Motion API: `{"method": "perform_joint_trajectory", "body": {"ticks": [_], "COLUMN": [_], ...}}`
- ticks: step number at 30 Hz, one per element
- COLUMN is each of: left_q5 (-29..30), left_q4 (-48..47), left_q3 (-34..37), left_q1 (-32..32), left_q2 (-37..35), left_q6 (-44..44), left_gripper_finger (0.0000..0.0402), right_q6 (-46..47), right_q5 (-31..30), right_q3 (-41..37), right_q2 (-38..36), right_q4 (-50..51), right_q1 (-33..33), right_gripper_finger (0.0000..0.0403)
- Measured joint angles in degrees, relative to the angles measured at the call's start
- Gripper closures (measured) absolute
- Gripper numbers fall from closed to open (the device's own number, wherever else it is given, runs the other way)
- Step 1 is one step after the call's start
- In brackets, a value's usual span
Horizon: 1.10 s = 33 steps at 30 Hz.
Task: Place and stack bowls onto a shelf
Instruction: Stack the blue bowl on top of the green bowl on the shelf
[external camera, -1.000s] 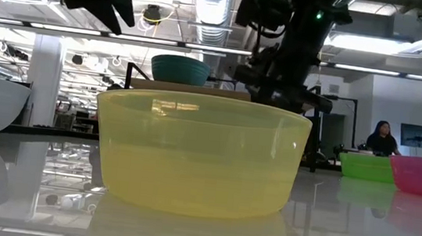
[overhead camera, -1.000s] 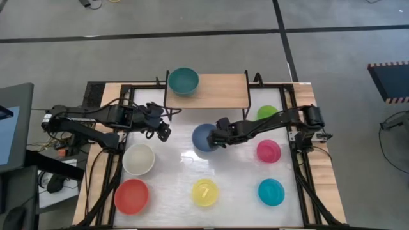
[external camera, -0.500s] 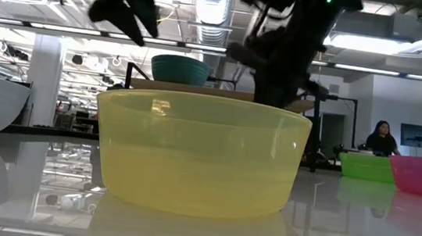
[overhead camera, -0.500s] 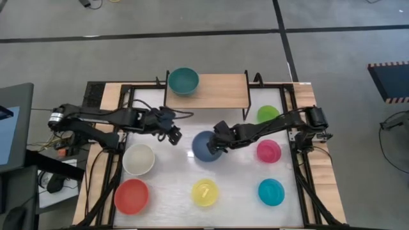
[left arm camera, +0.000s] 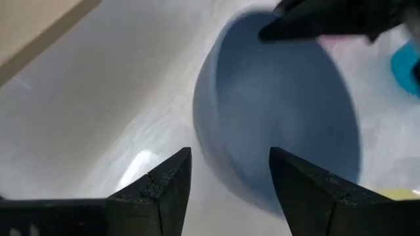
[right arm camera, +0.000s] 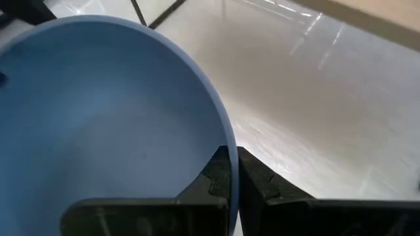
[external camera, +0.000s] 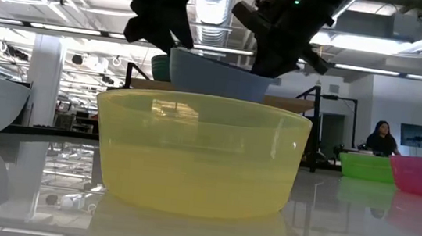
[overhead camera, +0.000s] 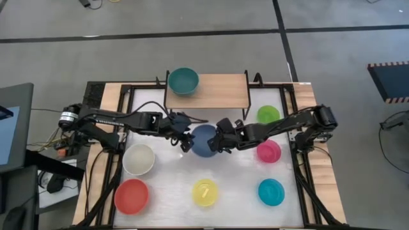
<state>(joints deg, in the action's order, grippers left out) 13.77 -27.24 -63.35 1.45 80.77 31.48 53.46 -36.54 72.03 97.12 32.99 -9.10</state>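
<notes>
A blue bowl is lifted over the table's middle; in the low view it shows tilted above the yellow bowl. My right gripper is shut on its right rim. My left gripper is open just left of the bowl, and its fingers stand apart before the bowl's left wall without visible touch. A teal bowl rests on its base on the left end of the shelf. My right gripper pinches the blue bowl's rim on the bowl's right side, one finger inside the bowl and one outside. The fingers slant down from the table's right. The bowl is lifted clear of the table and tilted.
On the table stand a white bowl, a red bowl, a yellow bowl, a cyan bowl, a pink bowl and a lime green bowl. The shelf's middle and right end are bare wood.
My left gripper has gone toward the table's right, up to the blue bowl's left side, staying open. My right gripper has raised the blue bowl, which now shows above the yellow bowl in the low view, lifted clear and tilted.
</notes>
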Motion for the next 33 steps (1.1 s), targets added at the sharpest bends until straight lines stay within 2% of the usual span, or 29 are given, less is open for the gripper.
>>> {"method": "perform_joint_trajectory", "body": {"ticks": [6,10,14,20,23,30,33], "left_q5": [0.41,0.33,-0.82,-1.37,-1.75,-3.04,-2.98], "left_q4": [0.65,0.86,1.36,1.52,-0.16,-7.57,-9.44], "left_q3": [0.0,0.0,-0.04,-0.13,-0.46,-7.05,-11.04], "left_q1": [-0.17,-0.81,-1.79,-2.6,-2.94,-6.88,-10.38], "left_q2": [-0.04,-0.04,-0.08,-0.17,-0.19,-0.19,-0.19], "left_q6": [-0.22,-1.27,-1.71,0.06,0.12,-3.51,-7.61], "left_gripper_finger": [0.0213,0.0234,0.0282,0.0383,0.0394,0.0401,0.0401], "right_q6": [-0.81,-3.91,-7.69,-10.52,-11.56,-11.8,-11.55], "right_q5": [-0.19,1.19,1.18,3.63,6.25,5.75,2.65], "right_q3": [0.18,3.72,7.8,12.72,13.82,19.99,22.6], "right_q2": [0.03,0.05,0.13,0.13,0.13,-1.63,-3.06], "right_q4": [0.19,1.38,3.89,9.92,9.3,16.88,19.97], "right_q1": [-1.06,-1.2,-1.04,0.3,0.99,1.24,1.48], "right_gripper_finger": [0.0376,0.0376,0.0376,0.0374,0.0331,0.0174,0.0147]}}
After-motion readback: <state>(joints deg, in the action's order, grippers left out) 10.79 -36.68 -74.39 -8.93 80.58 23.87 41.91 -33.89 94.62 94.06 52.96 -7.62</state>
